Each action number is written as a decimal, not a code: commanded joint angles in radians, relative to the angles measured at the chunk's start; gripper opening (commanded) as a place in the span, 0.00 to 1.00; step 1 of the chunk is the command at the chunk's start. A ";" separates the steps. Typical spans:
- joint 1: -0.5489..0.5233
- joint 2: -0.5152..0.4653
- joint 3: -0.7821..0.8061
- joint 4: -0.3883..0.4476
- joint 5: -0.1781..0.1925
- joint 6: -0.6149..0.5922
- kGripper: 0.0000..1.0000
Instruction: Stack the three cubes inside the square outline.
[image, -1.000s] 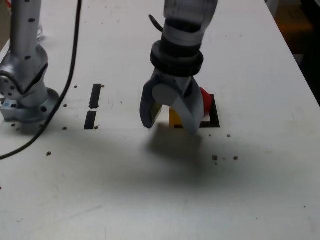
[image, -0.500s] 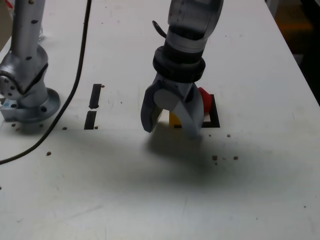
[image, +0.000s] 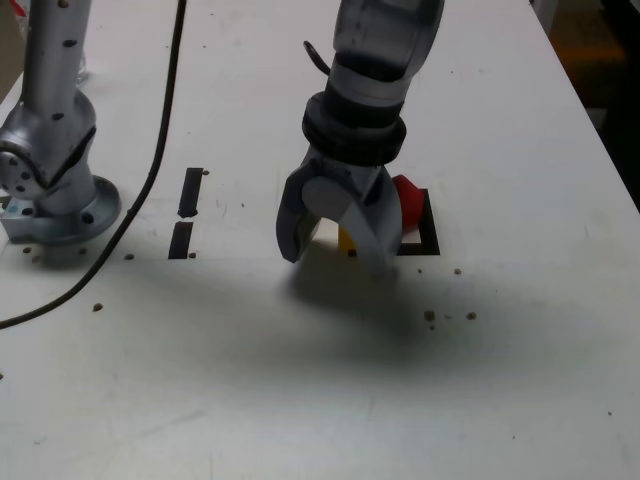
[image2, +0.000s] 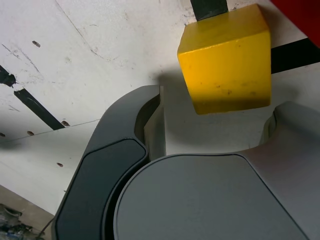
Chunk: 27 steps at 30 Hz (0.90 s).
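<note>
Cubes we see are two: a matte yellow cube (image2: 225, 60) with small dark specks, just beyond the open jaws, and a red cube (image: 408, 200) just behind, at the black square outline (image: 430, 235).

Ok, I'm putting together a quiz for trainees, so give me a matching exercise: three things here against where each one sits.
Things:
1. yellow cube
2. red cube
3. short tape strips

Places:
A. at the square outline, partly hidden behind the tool
B. on the table, to the exterior view's left of the tool
C. just beyond the tool's spread jaws

Pairs: 1-C, 2-A, 3-B
</note>
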 joint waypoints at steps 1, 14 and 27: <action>0.003 0.005 -0.004 0.001 0.002 0.005 0.80; 0.043 0.032 -0.028 0.001 0.005 0.039 0.80; 0.080 0.047 -0.018 -0.001 -0.007 0.084 0.56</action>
